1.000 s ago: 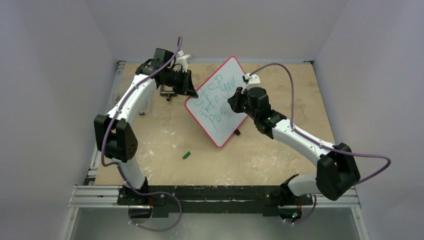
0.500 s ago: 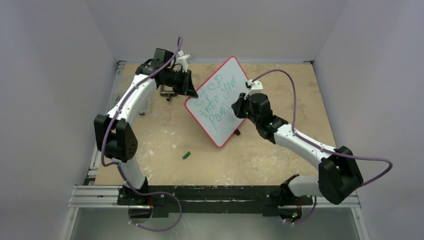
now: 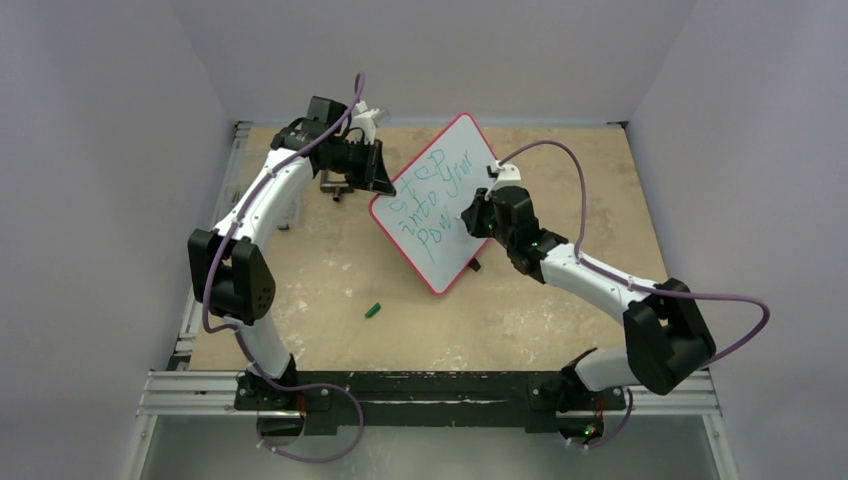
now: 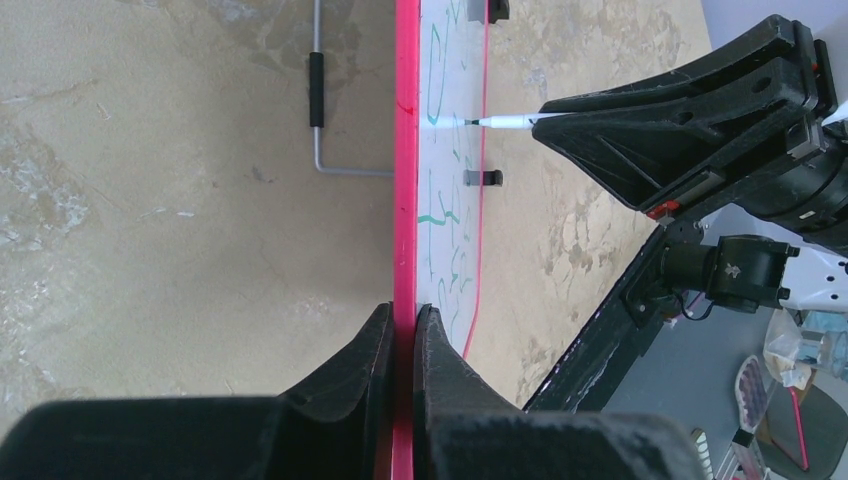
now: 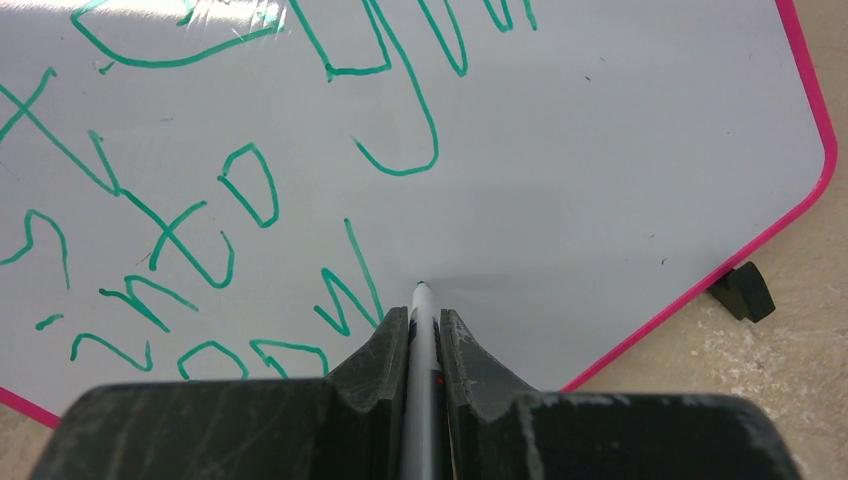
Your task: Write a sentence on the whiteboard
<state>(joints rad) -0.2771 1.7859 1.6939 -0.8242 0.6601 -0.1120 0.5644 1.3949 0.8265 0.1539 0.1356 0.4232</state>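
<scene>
The whiteboard (image 3: 455, 150) with its red rim stands tilted on the table, propped up at its upper left edge. My left gripper (image 3: 383, 184) is shut on that rim (image 4: 404, 200), one finger on each face. Green writing, the sentence (image 3: 428, 205), reads "step into your pow" in three lines (image 5: 200, 200). My right gripper (image 3: 468, 218) is shut on a white marker (image 5: 421, 330). The marker's tip touches the board just right of the "w". In the left wrist view the marker (image 4: 505, 121) meets the white face (image 4: 455, 150).
A small green cap (image 3: 373, 310) lies on the tan table in front of the board. A bent metal rod with a black sleeve (image 4: 316, 100) lies behind the board. A black foot (image 5: 745, 290) sits under the board's lower corner. Grey walls enclose the table.
My right gripper has moved down the board with the marker, coming to rest at the end of the third line. The left arm and board have stayed put.
</scene>
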